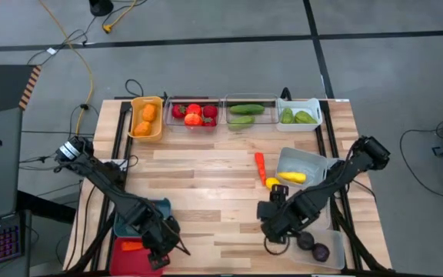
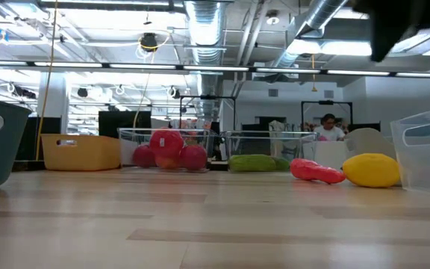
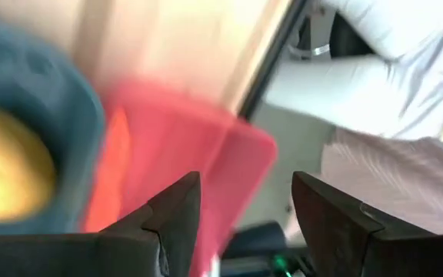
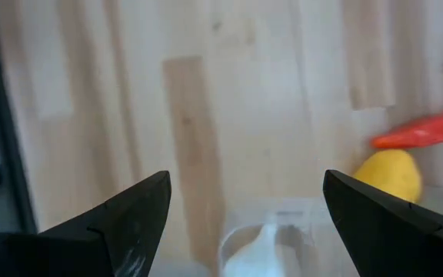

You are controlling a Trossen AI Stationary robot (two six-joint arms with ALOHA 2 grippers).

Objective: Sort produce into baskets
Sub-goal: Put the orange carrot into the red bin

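My left gripper (image 1: 168, 250) hangs open and empty over the red bin (image 1: 133, 258) at the table's near left. An orange piece (image 3: 114, 169) lies in that bin. The teal bin (image 1: 151, 209) beside it holds a yellow piece (image 3: 2, 169). My right gripper (image 1: 275, 201) is open and empty above the table's near right. A small yellow fruit (image 1: 271, 183) and a red piece (image 1: 260, 165) lie on the wood just beyond it; both show in the right wrist view (image 4: 391, 175) and the low view (image 2: 372, 170).
Along the far edge stand an orange-yellow bin (image 1: 146, 117) with orange pieces, a clear bin (image 1: 193, 114) with red ones, a clear bin (image 1: 244, 114) with green ones and a white bin (image 1: 298, 114) with green ones. A clear bin (image 1: 302, 163) holds a yellow piece. Another clear bin (image 1: 318, 250) holds dark purple ones.
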